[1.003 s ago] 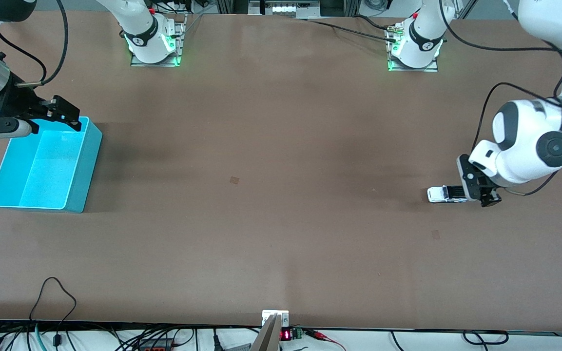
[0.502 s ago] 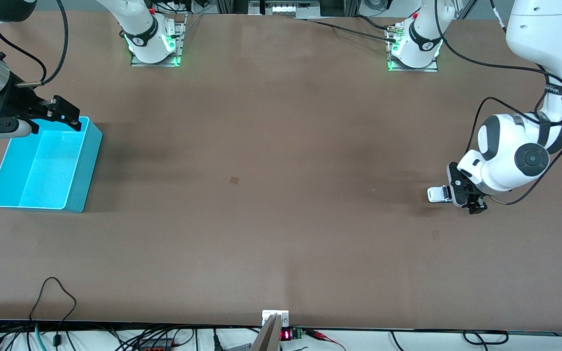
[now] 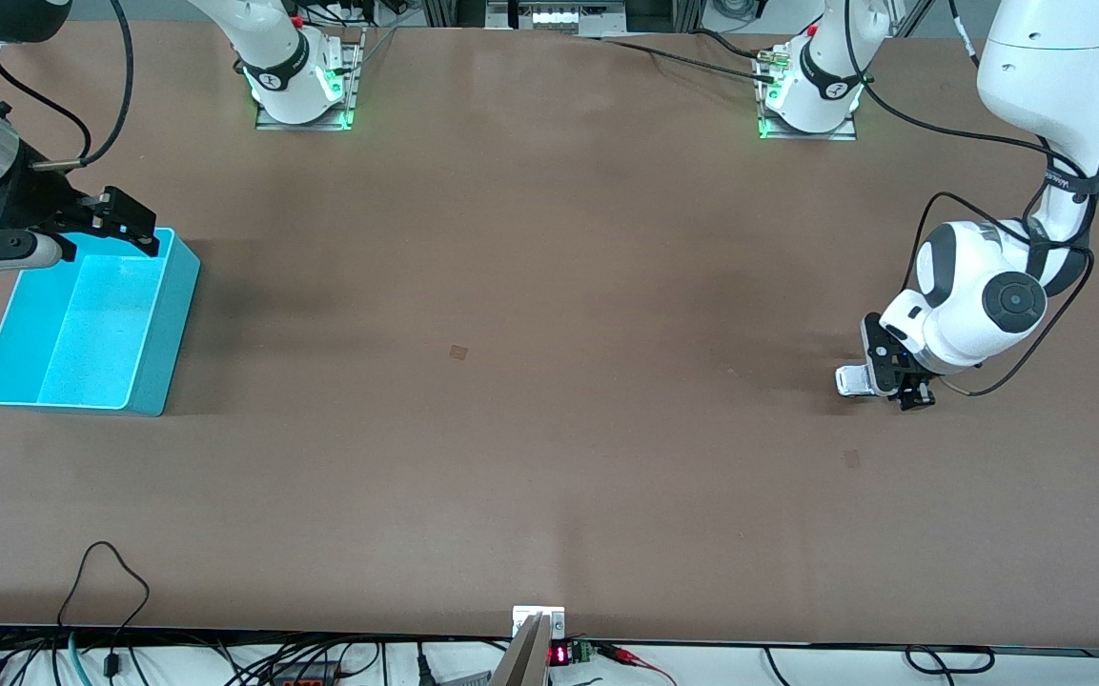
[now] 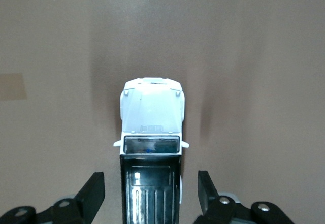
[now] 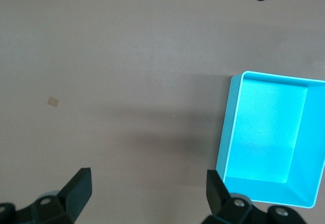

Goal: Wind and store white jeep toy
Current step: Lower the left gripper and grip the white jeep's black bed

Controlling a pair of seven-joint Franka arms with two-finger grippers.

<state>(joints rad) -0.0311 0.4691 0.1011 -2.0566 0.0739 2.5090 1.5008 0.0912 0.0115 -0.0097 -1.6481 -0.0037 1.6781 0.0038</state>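
**Left gripper straddling jeep, not yet clamped**

Left gripper (image 4: 151,193) is sitting low at the table's left-arm end, fingers (image 4: 92,191) flanking the white jeep toy (image 4: 151,148) with gaps showing at both flanks, so released, not gripping. From its wrist view the hood is pointing to 12 o'clock. The toy looks light, rigid, slick plastic and free-rolling; best pinched across the black-roofed cab sides. Right gripper (image 5: 147,193) is waiting spread wide over the turquoise bin (image 3: 153,376).

left gripper (image 4: 151,196) low, fingers apart; right gripper (image 5: 147,193) raised, spread wide.
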